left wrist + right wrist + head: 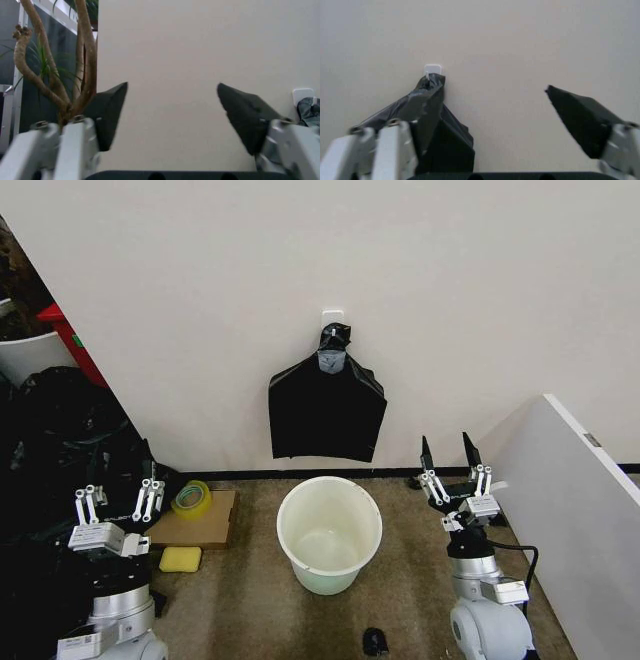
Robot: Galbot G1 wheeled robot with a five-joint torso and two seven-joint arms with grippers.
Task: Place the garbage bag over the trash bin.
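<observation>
On the wall, the garbage bag (327, 406) hangs from a white hook (332, 314), directly above the trash bin (329, 534), which stands upright on the floor between the arms; the left gripper (119, 502) and right gripper (452, 467) both hold their jaws wide, grasping nothing.

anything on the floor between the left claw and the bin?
Yes, in the head view: a cardboard sheet with a tape roll on it and a yellow sponge lie between the left claw and the bin.
</observation>
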